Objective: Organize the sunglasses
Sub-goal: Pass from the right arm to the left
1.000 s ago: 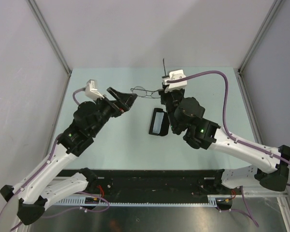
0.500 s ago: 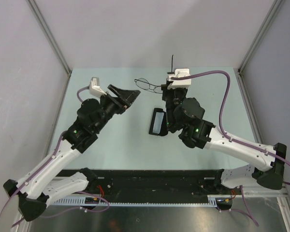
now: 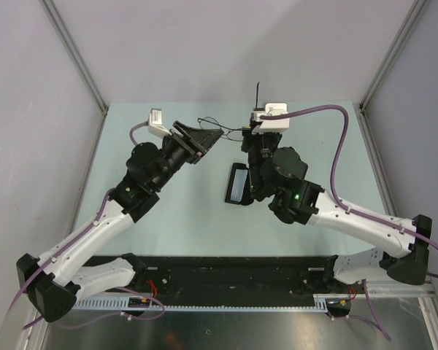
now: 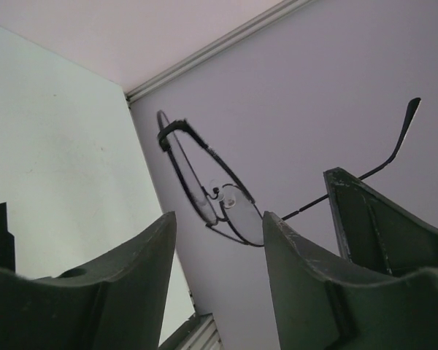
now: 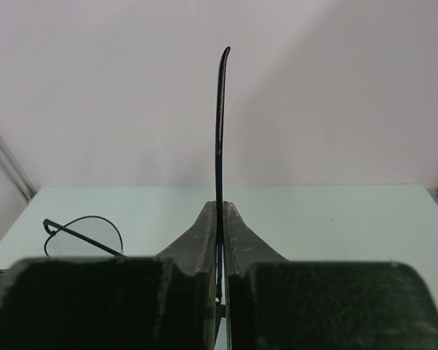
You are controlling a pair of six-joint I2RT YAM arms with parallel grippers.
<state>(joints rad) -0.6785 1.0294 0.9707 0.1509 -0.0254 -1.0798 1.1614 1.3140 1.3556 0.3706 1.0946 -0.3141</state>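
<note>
The sunglasses (image 3: 217,130) hang in the air above the table (image 3: 190,211), pinched by one slim temple arm (image 5: 220,131) between the fingers of my right gripper (image 5: 220,213). Those fingers are pressed together on it, so its curved tip stands straight up past my fingertips and the lenses reach out to that gripper's left. My left gripper (image 4: 216,237) faces them from the other side with its fingers apart, the lenses (image 4: 233,200) framed in the gap just ahead, and I cannot tell whether they touch. A black case (image 3: 239,184), its pale inside showing, lies on the table just behind my right gripper.
</note>
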